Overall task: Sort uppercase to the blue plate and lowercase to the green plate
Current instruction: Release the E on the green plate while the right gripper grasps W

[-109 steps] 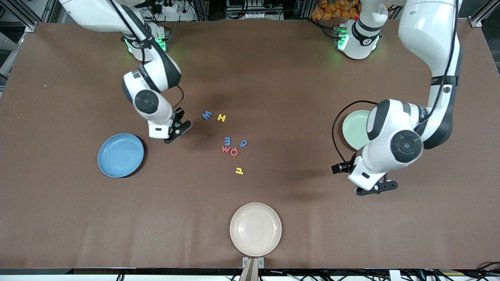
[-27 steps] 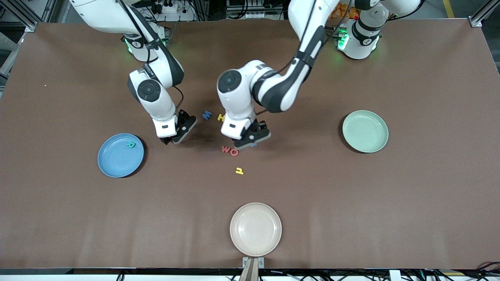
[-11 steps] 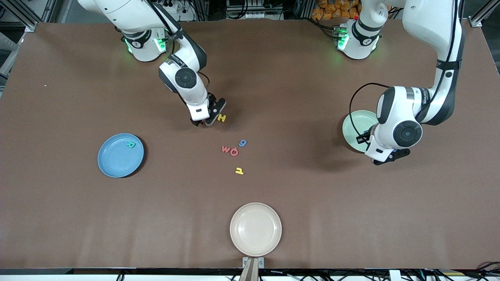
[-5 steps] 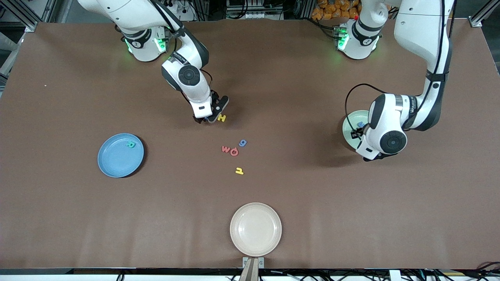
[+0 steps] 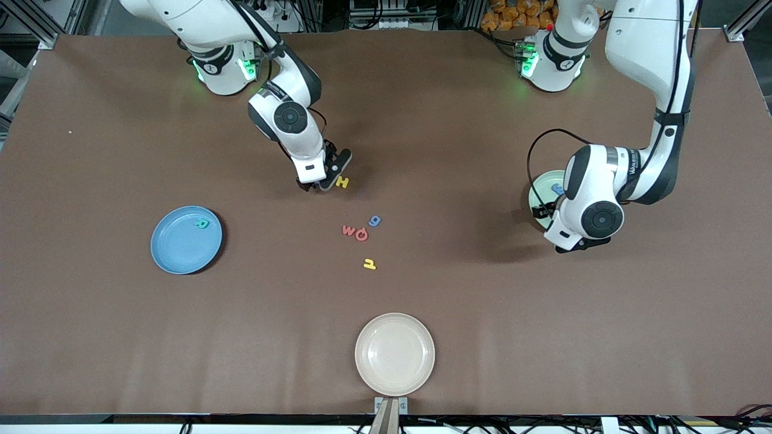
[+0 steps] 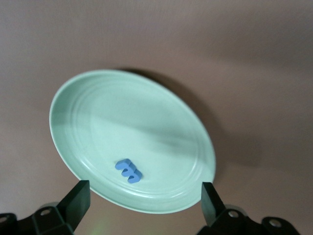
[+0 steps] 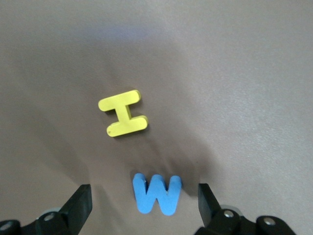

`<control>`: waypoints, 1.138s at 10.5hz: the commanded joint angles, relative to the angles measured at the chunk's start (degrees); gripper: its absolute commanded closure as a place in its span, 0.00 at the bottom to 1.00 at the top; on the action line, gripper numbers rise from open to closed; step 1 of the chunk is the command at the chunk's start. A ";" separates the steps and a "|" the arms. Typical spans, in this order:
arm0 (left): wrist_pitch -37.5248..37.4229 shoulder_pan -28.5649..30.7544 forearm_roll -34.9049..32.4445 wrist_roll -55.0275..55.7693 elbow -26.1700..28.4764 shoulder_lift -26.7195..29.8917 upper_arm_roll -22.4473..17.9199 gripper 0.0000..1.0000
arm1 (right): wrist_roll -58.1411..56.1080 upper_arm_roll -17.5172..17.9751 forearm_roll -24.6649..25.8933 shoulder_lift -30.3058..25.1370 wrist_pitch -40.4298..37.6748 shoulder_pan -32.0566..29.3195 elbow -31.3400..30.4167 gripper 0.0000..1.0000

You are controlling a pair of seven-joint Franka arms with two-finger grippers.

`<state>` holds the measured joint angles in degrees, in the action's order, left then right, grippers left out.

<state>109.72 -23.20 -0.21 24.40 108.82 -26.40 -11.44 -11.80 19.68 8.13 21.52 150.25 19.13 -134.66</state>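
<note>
**Blue m in the green plate, right gripper straddling the W**

The left gripper (image 6: pixel 142 200) is hanging just over the green plate (image 5: pixel 543 187), toward the left arm's end of the table. Its fingers (image 6: pixel 78 196) are standing wide apart with nothing between them. The blue m (image 6: pixel 128 170) is lying flat inside that plate, close to the rim, apart from both fingers.

The right gripper (image 5: pixel 322 181) is sitting low over the table near the middle, with its jaws spread. The wrist view is showing the blue W (image 7: pixel 156 193) lying flat on the table between the two fingers, neither one touching it. The yellow H (image 5: pixel 342 181) is lying just beside the W, clear of the gripper.

The blue plate (image 5: pixel 175 253) is sitting toward the right arm's end of the table, and the green R (image 5: pixel 202 223) is resting in it near the rim.

Loose letters are lying on the table nearer the camera than the H: the red w (image 5: pixel 348 229) and red Q (image 5: pixel 361 235) touching side by side, the blue g (image 5: pixel 375 220) just beside the Q, and the yellow h (image 5: pixel 370 263) a little nearer again.

A cream plate (image 5: pixel 395 354) is sitting at the table's near edge.
</note>
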 commanded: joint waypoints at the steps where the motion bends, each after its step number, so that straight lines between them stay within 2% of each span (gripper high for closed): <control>1: -0.30 -0.18 2.40 -0.05 -3.17 0.21 0.89 0.00 | -1.12 -0.16 0.48 0.19 0.74 -0.94 -0.43 0.04; 5: 3.38 -0.44 2.41 4.07 -4.67 0.03 2.21 0.00 | -0.94 -0.43 0.39 0.98 0.83 -0.94 -0.25 0.07; 7: 4.71 -1.14 2.50 5.57 -4.67 -0.23 2.30 0.00 | -1.03 -0.43 0.39 1.24 1.53 -0.85 -0.25 0.13; 8: 5.23 -1.32 2.50 6.44 -4.85 -0.40 2.21 0.00 | -1.03 -0.43 0.39 1.59 2.05 -0.85 -0.25 0.18; 10: 6.90 -1.58 2.50 8.29 -4.85 -0.41 2.30 0.00 | -1.03 -0.43 0.39 1.68 2.24 -0.85 -0.25 0.38; 12: 7.52 -1.58 2.50 9.26 -4.85 -0.49 2.21 0.00 | -1.03 -0.43 0.39 1.68 2.24 -0.85 -0.25 0.52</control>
<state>116.70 -24.48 1.20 32.31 104.43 -26.64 -9.06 -12.38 18.87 8.15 22.29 151.67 18.87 -134.67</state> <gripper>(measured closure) 0.000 0.458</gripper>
